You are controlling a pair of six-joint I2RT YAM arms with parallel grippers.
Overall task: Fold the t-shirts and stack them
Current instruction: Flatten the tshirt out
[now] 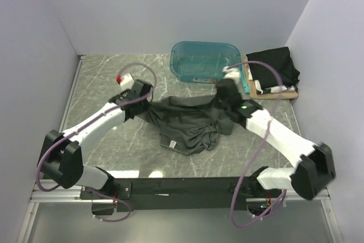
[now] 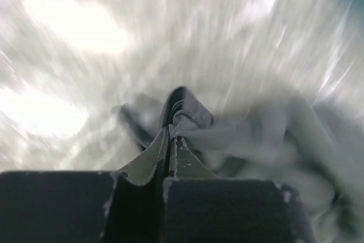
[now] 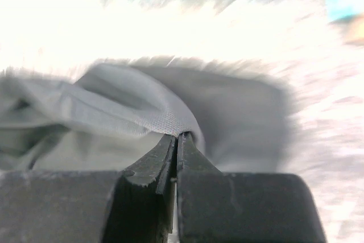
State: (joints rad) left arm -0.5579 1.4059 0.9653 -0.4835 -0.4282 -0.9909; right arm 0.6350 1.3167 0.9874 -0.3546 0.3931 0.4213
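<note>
Now | left jaws: pinching charcoal t-shirt (image 1: 187,123), left edge | right jaws: pinching its right edge

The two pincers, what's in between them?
The crumpled dark charcoal-grey cloth t-shirt lies between the left pincer and the right pincer, each shut on its fabric; the top view shows it.

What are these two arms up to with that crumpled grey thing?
They are handling a dark grey t-shirt lying rumpled on the table. The left tool pinches its left side, the right tool its right. It is not yet folded. A pile of shirts sits back right, beside a teal tub.
</note>
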